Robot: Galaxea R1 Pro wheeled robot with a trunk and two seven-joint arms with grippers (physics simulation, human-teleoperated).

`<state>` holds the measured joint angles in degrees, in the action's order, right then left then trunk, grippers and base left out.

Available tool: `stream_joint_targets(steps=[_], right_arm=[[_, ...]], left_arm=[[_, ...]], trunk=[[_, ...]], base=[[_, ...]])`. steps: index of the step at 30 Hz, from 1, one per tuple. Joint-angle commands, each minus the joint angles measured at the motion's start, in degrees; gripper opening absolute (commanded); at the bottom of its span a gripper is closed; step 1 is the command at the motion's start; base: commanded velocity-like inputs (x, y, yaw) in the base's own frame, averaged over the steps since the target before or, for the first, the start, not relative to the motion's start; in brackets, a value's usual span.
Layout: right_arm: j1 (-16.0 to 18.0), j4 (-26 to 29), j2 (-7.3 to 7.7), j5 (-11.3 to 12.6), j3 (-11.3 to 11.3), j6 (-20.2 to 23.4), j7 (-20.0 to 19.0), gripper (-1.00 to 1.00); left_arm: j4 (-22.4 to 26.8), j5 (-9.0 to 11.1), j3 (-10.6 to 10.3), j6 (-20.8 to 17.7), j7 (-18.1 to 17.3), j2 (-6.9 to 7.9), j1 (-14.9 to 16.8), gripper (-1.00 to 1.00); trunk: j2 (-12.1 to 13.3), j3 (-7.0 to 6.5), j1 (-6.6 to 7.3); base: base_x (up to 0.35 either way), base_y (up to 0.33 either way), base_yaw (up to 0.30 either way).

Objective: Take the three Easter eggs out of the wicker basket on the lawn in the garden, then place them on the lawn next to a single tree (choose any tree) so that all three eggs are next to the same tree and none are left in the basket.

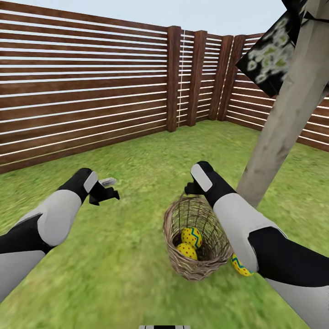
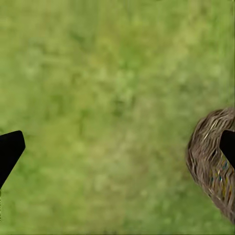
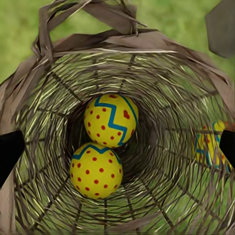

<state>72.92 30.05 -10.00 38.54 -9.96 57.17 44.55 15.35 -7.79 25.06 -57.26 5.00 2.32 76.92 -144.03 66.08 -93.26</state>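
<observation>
A grassy lawn [image 1: 137,155] fenced by a dark brown slatted fence [image 1: 82,82] fills the head view, with a pale tree trunk [image 1: 283,119] leaning in at the upper right. Low and right of centre, a round wicker basket [image 1: 173,228] sits on the grass close to the foot of the trunk. Two yellow eggs lie touching inside it: one with a blue zigzag band [image 1: 192,236] and one mostly covered in red dots [image 1: 187,251]. A third yellow egg [image 1: 240,266] lies on the grass just outside the basket's right wall, partly hidden by the right forearm. The right gripper [image 1: 189,188] hovers at the basket's far rim; in the right wrist view its fingertips [image 3: 10,149] stand wide apart at the frame's edges, with both eggs between and beyond them. The left gripper [image 1: 104,191] hangs over bare grass at centre left, well apart from the basket, fingers spread wide.
</observation>
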Motion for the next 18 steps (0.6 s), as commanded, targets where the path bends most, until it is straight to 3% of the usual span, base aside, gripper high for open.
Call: stream_joint_targets(steps=[1, 12, 18], right_arm=[[-0.25, 0.02, 0.00, 0.49, -0.15, 0.14, 0.53, 1.00], [-1.24, 0.01, 0.00, 0.49, -0.12, 0.14, 0.66, 1.00], [-1.74, 0.01, 0.00, 0.49, -0.15, 0.14, 0.70, 1.00]], left_arm=[[0.04, -0.42, 0.56, -0.15, -0.06, 0.30, 0.05, 1.00], [-0.13, -0.36, 1.38, 0.12, -0.34, 2.36, 0.01, 1.00], [-0.14, -0.35, 1.78, 0.13, -0.35, 2.53, 0.00, 1.00]], trunk=[[-0.02, 0.05, 0.01], [-0.02, 0.05, 0.01], [-0.10, 1.38, -0.14]], base=[[0.006, 0.000, 0.000], [0.001, 0.000, 0.000], [0.000, 0.000, 0.000]])
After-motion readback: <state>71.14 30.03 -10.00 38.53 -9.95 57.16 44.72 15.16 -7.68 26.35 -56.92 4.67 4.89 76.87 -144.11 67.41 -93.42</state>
